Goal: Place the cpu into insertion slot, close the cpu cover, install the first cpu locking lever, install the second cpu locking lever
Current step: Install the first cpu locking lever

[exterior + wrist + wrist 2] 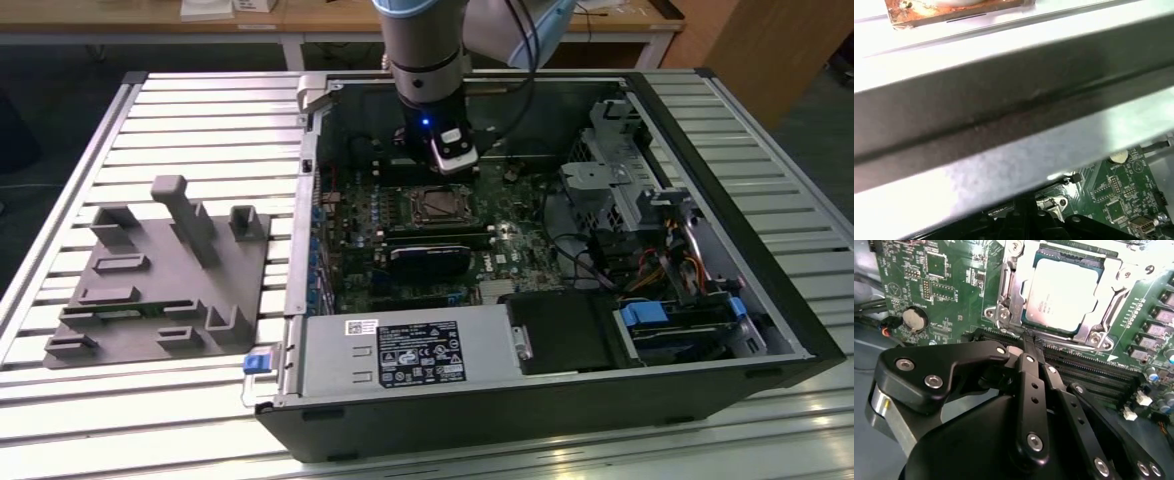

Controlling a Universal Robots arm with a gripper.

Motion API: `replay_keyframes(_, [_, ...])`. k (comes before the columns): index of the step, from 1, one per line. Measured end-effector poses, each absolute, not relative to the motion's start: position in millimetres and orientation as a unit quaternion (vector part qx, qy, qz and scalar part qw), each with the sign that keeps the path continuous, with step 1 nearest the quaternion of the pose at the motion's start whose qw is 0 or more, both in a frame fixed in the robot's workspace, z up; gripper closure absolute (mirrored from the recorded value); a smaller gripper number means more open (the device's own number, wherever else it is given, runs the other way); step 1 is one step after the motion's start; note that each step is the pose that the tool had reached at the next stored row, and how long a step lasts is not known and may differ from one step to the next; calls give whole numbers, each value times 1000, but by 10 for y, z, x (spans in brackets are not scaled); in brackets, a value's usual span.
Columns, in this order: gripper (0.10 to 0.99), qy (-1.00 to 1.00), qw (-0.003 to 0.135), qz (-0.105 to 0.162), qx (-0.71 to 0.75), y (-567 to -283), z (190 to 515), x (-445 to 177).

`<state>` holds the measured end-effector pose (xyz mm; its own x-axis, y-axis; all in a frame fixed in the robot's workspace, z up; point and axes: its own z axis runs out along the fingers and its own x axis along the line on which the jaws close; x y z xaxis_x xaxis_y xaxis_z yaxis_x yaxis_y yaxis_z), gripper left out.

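The cpu (1064,287) lies flat in the insertion slot (434,204), its dull silver top showing through the window of the cpu cover (1015,287). The cover's metal frame lies down around the chip. My gripper (1026,340) is shut, its black fingertips together right at the socket's near rim, where a thin metal lever wire (1079,344) runs. I cannot tell whether the tips pinch that wire. In the exterior view the gripper (451,165) hangs inside the open computer case just behind the socket.
A long black memory module (430,240) and empty memory slots (1094,375) lie beside the socket. The grey power-supply box (400,352) stands at the case front and a drive cage (614,190) toward the exterior view's right. A grey fixture (160,280) sits on the table. The case wall (1004,100) is close by.
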<state>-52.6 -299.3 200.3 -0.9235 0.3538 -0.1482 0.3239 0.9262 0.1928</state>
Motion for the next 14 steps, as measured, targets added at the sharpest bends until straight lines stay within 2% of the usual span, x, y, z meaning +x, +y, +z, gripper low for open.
replay_keyframes(14, [980, 977, 91, 82, 173, -2993, 2139, -525])
